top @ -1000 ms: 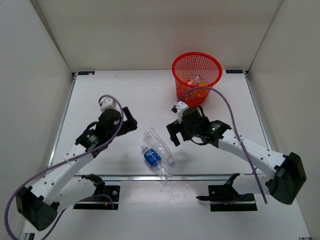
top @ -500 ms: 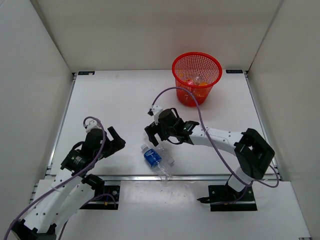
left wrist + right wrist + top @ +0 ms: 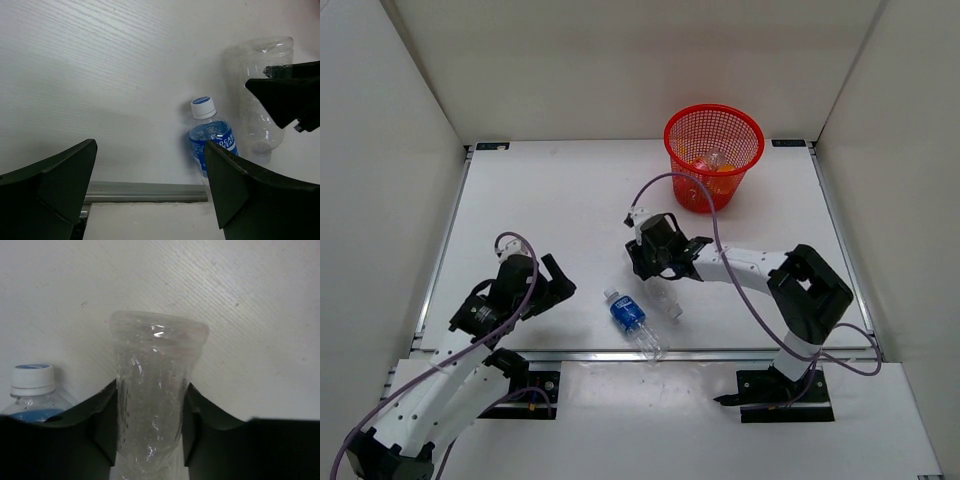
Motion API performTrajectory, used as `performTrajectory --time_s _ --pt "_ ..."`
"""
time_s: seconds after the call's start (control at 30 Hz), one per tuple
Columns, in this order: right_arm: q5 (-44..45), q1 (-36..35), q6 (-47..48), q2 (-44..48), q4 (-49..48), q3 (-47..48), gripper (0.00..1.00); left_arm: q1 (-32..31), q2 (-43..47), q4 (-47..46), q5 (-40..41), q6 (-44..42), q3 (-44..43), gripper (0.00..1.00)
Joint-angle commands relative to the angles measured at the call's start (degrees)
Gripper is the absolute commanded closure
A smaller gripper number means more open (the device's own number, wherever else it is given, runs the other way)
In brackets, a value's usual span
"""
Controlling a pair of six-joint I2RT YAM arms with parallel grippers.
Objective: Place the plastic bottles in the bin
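Note:
The large plain clear bottle point(image 3: 667, 301) lies on the white table, and my right gripper point(image 3: 655, 262) is shut on its body. In the right wrist view this clear bottle point(image 3: 152, 390) fills the gap between the two black fingers point(image 3: 102, 427). The blue-label bottle point(image 3: 626, 314) lies just left of it, cap point(image 3: 32, 379) pointing away from me. My left gripper point(image 3: 556, 284) hangs open to the left of both bottles, holding nothing. From the left wrist I see the blue-label bottle point(image 3: 215, 144) and the clear bottle point(image 3: 260, 85). The red mesh bin point(image 3: 713, 128) stands at the back right.
Orange and clear bottles point(image 3: 708, 166) lie inside the bin. A metal rail point(image 3: 580, 352) marks the table's near edge, just below the blue-label bottle. White walls close in the table on the left, back and right.
My right gripper swung left over the clear bottle and shut on it. The left arm pulled back toward the near left, still open.

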State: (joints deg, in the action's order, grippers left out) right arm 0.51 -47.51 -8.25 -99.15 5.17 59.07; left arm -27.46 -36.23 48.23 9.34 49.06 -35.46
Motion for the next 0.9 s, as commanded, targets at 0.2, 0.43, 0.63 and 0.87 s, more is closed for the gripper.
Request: performTrajectory --time_s 0.2,0.43,0.63,0.87 --pt "-5.9 7.7 7.5 18.2 -0.2 15.7 0.79 0.6 -4.4 -6.8 -3.0 0.1 2.3 0.01" --pt "-3.2 18.8 17.1 16.2 -11.7 27.0 0.78 -0.4 -11.7 -12.2 -4.5 -0.9 0.8 0.01" --pt "-3.3 26.7 19.2 4.6 -19.7 35.1 0.72 -1.2 -18.1 -14.4 -4.2 0.3 -2.2 0.01" --pt "-2.4 29.1 20.2 -4.5 -19.8 41.2 0.63 -1.5 -21.7 -13.9 -3.5 1.8 -2.2 0.01"
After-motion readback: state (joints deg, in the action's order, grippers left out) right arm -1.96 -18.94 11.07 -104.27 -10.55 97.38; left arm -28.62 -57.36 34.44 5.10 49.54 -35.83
